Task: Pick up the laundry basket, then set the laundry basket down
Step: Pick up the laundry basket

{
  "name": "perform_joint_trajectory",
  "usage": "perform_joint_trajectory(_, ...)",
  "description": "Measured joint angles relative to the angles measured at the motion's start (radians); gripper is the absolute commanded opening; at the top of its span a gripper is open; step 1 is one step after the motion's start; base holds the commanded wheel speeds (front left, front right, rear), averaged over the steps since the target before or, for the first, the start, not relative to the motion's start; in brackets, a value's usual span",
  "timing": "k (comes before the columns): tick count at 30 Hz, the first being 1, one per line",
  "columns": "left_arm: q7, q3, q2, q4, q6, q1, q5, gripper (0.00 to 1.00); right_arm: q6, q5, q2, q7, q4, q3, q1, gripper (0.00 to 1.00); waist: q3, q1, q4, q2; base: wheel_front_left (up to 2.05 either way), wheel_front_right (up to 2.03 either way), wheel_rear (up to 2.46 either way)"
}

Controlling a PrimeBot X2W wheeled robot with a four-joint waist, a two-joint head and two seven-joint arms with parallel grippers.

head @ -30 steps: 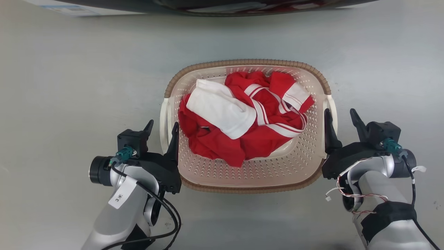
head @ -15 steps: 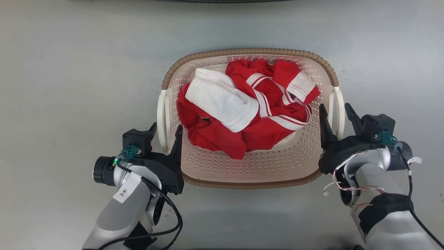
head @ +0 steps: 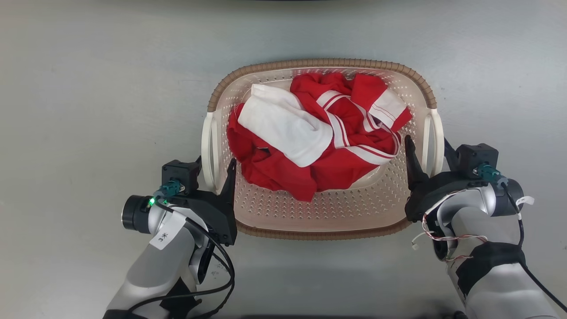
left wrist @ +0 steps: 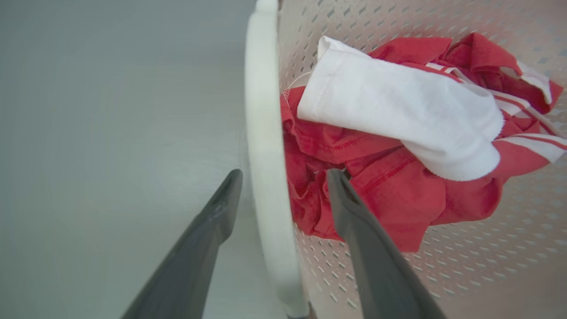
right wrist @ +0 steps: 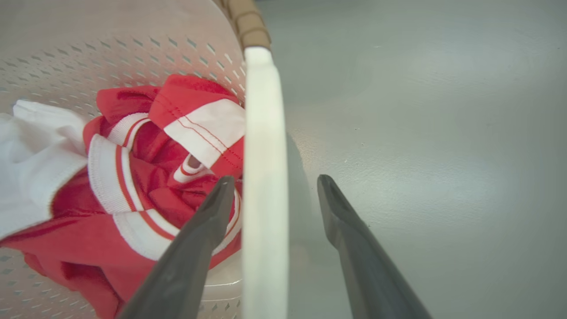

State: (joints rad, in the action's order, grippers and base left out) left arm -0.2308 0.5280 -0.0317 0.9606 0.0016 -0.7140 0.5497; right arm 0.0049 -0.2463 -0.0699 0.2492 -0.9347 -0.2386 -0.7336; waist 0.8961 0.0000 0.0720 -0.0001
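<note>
The cream perforated laundry basket (head: pixel 319 64) with its brown rim sits on the grey floor, holding red and white clothes (head: pixel 283 133). My left gripper (head: pixel 214 164) is open and straddles the white left handle (head: pixel 206 146), one finger outside and one inside the basket wall. In the left wrist view the handle (left wrist: pixel 263 133) runs between the fingers of the left gripper (left wrist: pixel 284 175), with gaps on both sides. My right gripper (head: pixel 427 147) is open astride the right handle (head: pixel 436 133). The right wrist view shows that handle (right wrist: pixel 264 133) between the parted fingers of the right gripper (right wrist: pixel 274 180).
Bare grey floor (head: pixel 88 110) surrounds the basket on all sides. Loose cables hang from both forearms near the basket's front corners.
The camera has moved: the dark edge at the top has left the picture and the basket looks a little larger. Both grippers stay open astride the handles.
</note>
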Motion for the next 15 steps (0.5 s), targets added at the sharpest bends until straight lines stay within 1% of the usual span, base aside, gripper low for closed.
perform_joint_trajectory(1,0.0,0.005,0.0,0.0,0.002,-0.001,0.004,1.0,0.0,0.0,0.0,0.0,-0.006,-0.003,-0.003,0.8,0.002,0.0,0.0,0.0,0.0,0.0,0.0)
perform_joint_trajectory(2,0.0,0.009,0.0,0.0,0.006,-0.003,0.009,0.99,0.002,0.0,0.0,0.0,-0.011,-0.006,-0.007,0.64,0.003,0.0,-0.001,0.0,0.0,0.0,0.0)
perform_joint_trajectory(3,0.001,0.016,0.0,0.0,0.007,-0.007,0.013,0.83,0.003,0.0,0.0,0.0,-0.014,-0.009,-0.011,0.53,0.005,0.0,-0.001,0.0,0.0,0.0,0.0)
perform_joint_trajectory(4,0.001,0.016,0.0,0.0,0.007,-0.007,0.013,0.52,0.003,0.0,0.0,0.0,-0.014,-0.009,-0.011,0.44,0.005,0.0,-0.001,0.0,0.0,0.0,0.0)
perform_joint_trajectory(5,0.003,0.025,0.0,0.001,0.007,-0.013,0.015,0.24,0.003,0.0,0.0,0.0,-0.017,-0.013,-0.016,0.35,0.007,0.0,-0.002,0.0001,0.0,0.0,0.0)
perform_joint_trajectory(6,0.006,0.031,0.0,0.001,0.008,-0.02,0.02,0.0,0.003,0.001,0.0,0.0,-0.021,-0.017,-0.019,0.14,0.008,0.0,-0.002,0.0,0.0,0.0,0.0)
perform_joint_trajectory(7,0.006,0.035,0.0,0.0,0.009,-0.024,0.022,0.0,0.003,0.003,0.0,0.0,-0.026,-0.021,-0.02,0.0,0.01,0.0,-0.002,0.0,0.0,0.0,0.0)
perform_joint_trajectory(9,0.009,0.042,-0.003,0.003,0.021,-0.027,0.029,0.0,0.003,0.003,0.002,0.005,-0.036,-0.023,-0.025,0.0,0.012,0.0,-0.002,0.0,0.0,0.0,0.0)
perform_joint_trajectory(15,0.009,0.073,-0.004,0.009,0.033,-0.037,0.067,0.0,0.001,-0.005,0.002,0.008,-0.052,-0.036,-0.034,0.0,0.01,-0.0002,0.001,0.0,0.0,0.0,0.0)
